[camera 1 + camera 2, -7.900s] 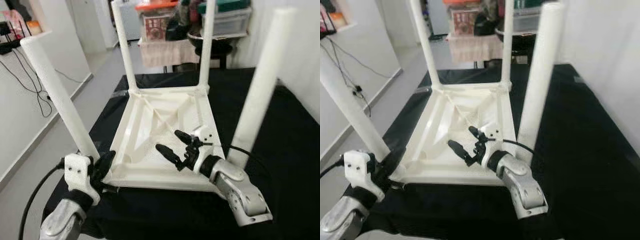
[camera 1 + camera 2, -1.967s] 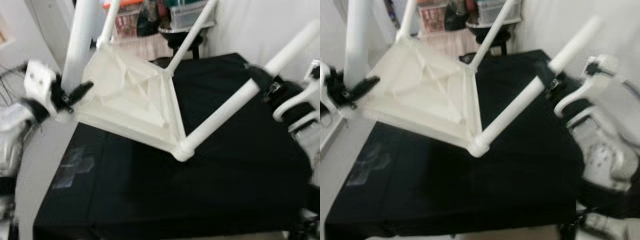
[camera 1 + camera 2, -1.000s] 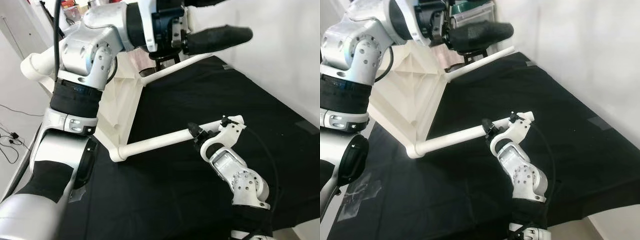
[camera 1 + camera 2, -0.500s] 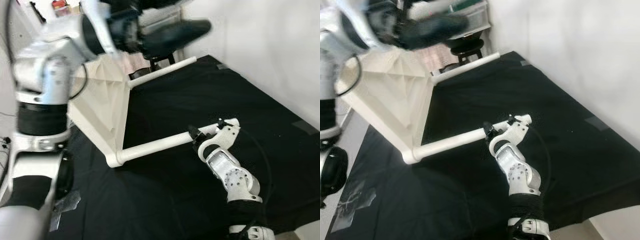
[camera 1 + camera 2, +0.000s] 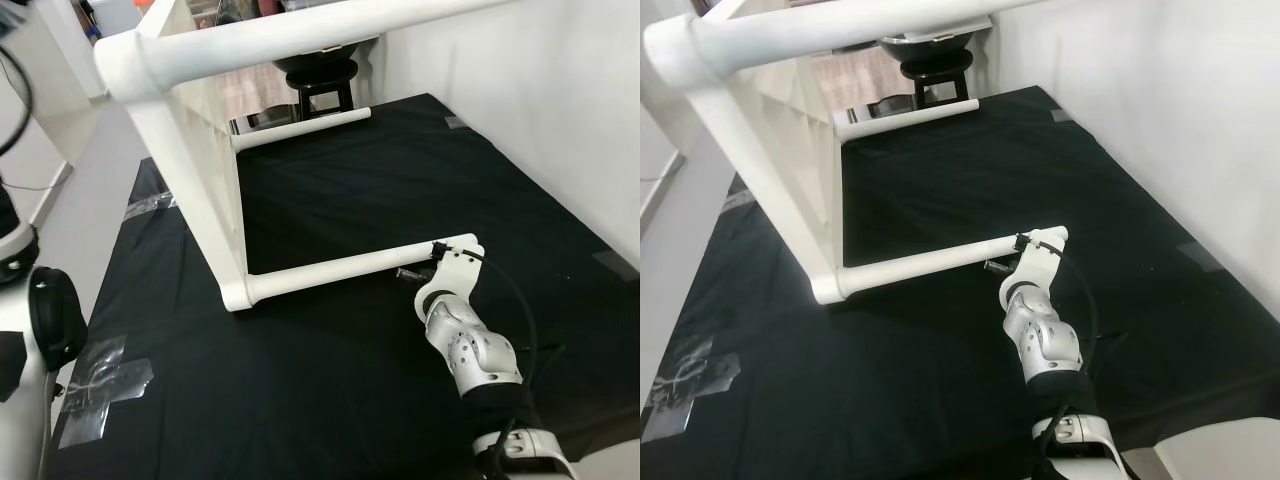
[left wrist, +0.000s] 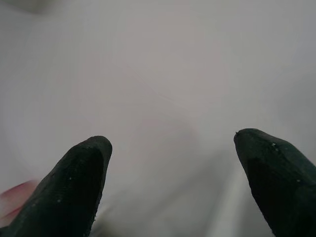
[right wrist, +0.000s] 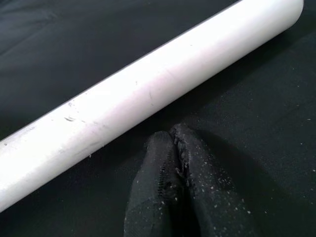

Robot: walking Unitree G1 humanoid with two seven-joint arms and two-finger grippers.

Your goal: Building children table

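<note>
The white children's table (image 5: 200, 150) lies on its side on the black cloth. Two of its legs rest flat: a near leg (image 5: 340, 270) and a far leg (image 5: 300, 128). An upper leg (image 5: 300, 30) sticks out in the air above them. My right gripper (image 5: 405, 272) is shut and empty. It sits low on the cloth just beside the near leg's free end (image 7: 148, 94), apart from it, with its fingertips (image 7: 165, 140) pressed together. My left gripper (image 6: 173, 143) is open with nothing between its fingers, facing a pale blank surface.
The black-covered platform (image 5: 350, 380) has a patch of clear tape (image 5: 100, 385) near its left front edge. A white wall (image 5: 540, 100) runs along the right side. A black stool (image 5: 320, 75) and clutter stand behind the platform. My left arm's joint (image 5: 45, 315) is at the left edge.
The table has swung further onto its side, with an upper leg now overhead. My left arm has left the top of the head view. My right gripper has come off the near leg and shut beside it.
</note>
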